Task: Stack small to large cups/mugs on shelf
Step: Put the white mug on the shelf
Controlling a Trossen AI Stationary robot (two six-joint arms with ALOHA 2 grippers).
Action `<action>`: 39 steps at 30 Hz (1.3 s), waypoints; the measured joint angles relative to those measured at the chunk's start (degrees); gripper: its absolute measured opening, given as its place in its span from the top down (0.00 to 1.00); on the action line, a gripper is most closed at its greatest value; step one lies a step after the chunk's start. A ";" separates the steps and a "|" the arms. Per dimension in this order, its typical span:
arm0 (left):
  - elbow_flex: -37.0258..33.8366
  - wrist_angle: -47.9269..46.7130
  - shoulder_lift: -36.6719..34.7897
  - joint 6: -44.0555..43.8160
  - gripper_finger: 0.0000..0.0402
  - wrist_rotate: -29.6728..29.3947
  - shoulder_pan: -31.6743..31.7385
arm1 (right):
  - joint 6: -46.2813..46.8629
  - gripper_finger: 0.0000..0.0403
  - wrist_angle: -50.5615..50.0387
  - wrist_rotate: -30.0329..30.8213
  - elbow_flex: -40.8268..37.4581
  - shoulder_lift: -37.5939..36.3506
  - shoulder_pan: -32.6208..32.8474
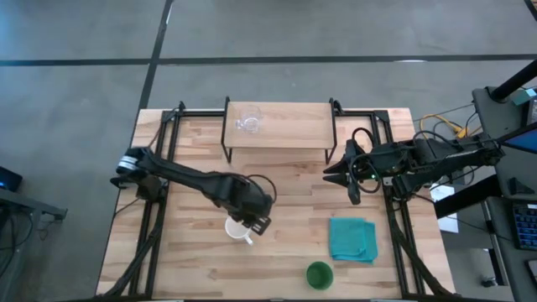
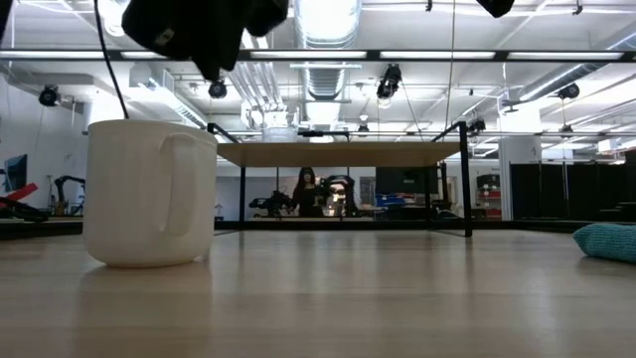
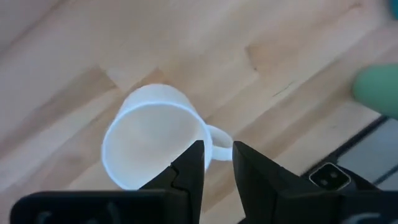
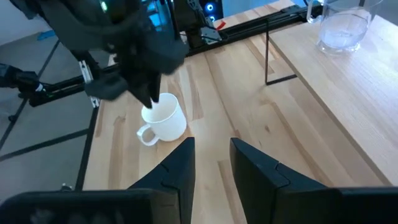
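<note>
Seen from above, the white mug (image 1: 238,228) stands on the worktop (image 1: 277,260) under the left pincer (image 1: 253,220), the glass cup (image 1: 248,122) on the shelf (image 1: 294,126). Through the left wrist camera, its fingers (image 3: 189,168) hang released, slightly parted above the handle; stiff, smooth and probably breakable, the mug seems best gripped across rim or handle. From table height it rests upright; the right pincer (image 4: 211,165), released, waits near the shelf.

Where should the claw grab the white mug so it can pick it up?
Probably by the rim beside the handle, coming straight down from above. The white mug stands upright on the table with its mouth open, so one finger can go inside and one outside the wall. The left claw already hovers over it, open, with its fingers either side of the handle root. The right claw waits by the shelf.
</note>
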 joint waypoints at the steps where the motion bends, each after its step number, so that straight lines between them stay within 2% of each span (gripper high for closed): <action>1: 0.00 0.13 0.67 -1.65 0.82 0.97 0.01 | 0.00 0.76 0.00 -0.01 0.00 0.00 0.00; 5: -0.15 -0.26 2.87 -5.99 0.83 4.20 0.00 | -0.10 0.76 -0.02 -0.01 0.00 0.00 0.00; 10: -0.26 -0.03 4.36 -8.79 0.83 4.39 -0.04 | -0.22 0.76 -0.04 -0.01 0.00 0.00 0.00; 25: -1.89 0.23 5.06 -9.43 0.82 4.06 0.00 | -0.46 0.76 -0.24 -0.03 0.00 0.00 0.00; 33: -2.08 4.95 5.06 -9.44 0.82 2.37 0.00 | -0.42 0.76 -0.24 -0.03 0.00 0.00 0.00; 39: -2.80 4.85 5.06 -9.05 0.82 1.97 0.00 | -0.37 0.76 -0.24 -0.03 0.00 0.00 0.00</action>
